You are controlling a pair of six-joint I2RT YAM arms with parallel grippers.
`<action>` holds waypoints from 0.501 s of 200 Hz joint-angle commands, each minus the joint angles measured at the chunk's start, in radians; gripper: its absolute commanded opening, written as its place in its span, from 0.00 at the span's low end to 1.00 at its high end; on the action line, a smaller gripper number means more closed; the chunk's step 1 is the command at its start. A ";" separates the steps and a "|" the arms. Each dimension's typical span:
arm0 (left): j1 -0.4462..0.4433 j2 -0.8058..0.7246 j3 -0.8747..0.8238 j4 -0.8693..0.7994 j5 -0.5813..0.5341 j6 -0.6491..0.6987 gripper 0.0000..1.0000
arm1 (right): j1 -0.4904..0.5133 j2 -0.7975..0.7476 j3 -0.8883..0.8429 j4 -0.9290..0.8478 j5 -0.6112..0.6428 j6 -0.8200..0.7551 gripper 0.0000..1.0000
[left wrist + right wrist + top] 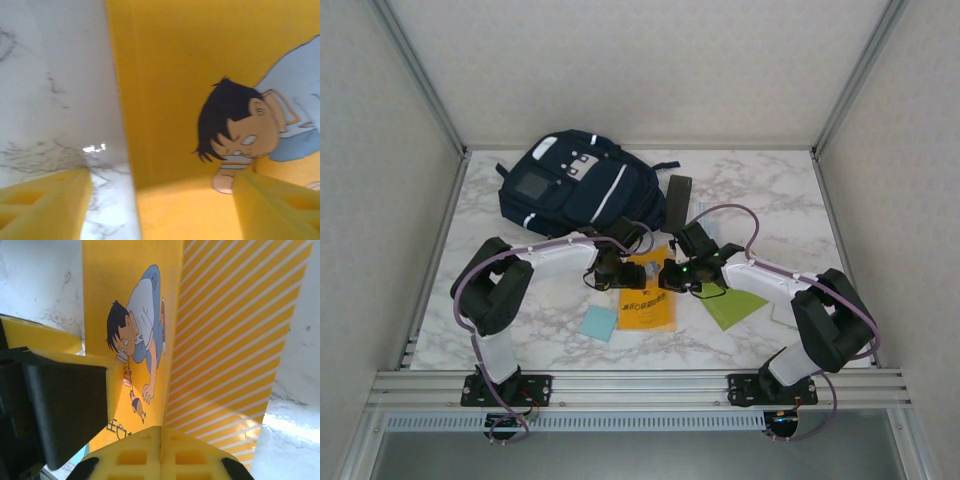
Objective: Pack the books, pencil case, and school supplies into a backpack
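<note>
Though cluttered, marbled tabletop (770, 190), pale walls (380, 150).

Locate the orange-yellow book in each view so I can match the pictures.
Top external: orange-yellow book mid-picture on the marble table, below the backpack.
Left wrist: book fills centre and right, table at left.
Right wrist: book runs down the middle, top to bottom.
Shared landmark: the cartoon boy on its cover, in both wrist views.

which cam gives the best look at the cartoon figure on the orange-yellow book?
Right wrist: the black-haired cartoon figure on the thin orange-yellow book shows nearly whole and sharp. Left wrist catches its head and shoulder, blurred, cut at the edge. Top external shows the book small, figure indiscernible.
</note>
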 commanded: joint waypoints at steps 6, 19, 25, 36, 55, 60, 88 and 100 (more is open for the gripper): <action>0.071 -0.115 -0.025 0.090 0.084 -0.016 0.88 | -0.031 -0.055 0.039 -0.039 -0.020 -0.032 0.00; 0.105 -0.156 -0.077 0.181 0.162 -0.042 0.91 | -0.053 -0.076 0.050 -0.013 -0.077 -0.038 0.00; 0.119 -0.168 -0.105 0.236 0.199 -0.061 0.91 | -0.062 -0.083 0.059 0.000 -0.106 -0.039 0.00; 0.139 -0.184 -0.154 0.334 0.261 -0.098 0.93 | -0.073 -0.089 0.081 0.021 -0.156 -0.042 0.00; 0.159 -0.180 -0.210 0.463 0.331 -0.153 0.94 | -0.079 -0.084 0.126 0.033 -0.227 -0.045 0.00; 0.160 -0.176 -0.218 0.490 0.340 -0.161 0.94 | -0.082 -0.082 0.135 0.035 -0.242 -0.042 0.00; 0.165 -0.149 -0.277 0.647 0.385 -0.239 0.94 | -0.093 -0.092 0.155 0.060 -0.306 -0.029 0.00; 0.171 -0.129 -0.303 0.722 0.406 -0.283 0.95 | -0.098 -0.104 0.153 0.075 -0.327 -0.018 0.00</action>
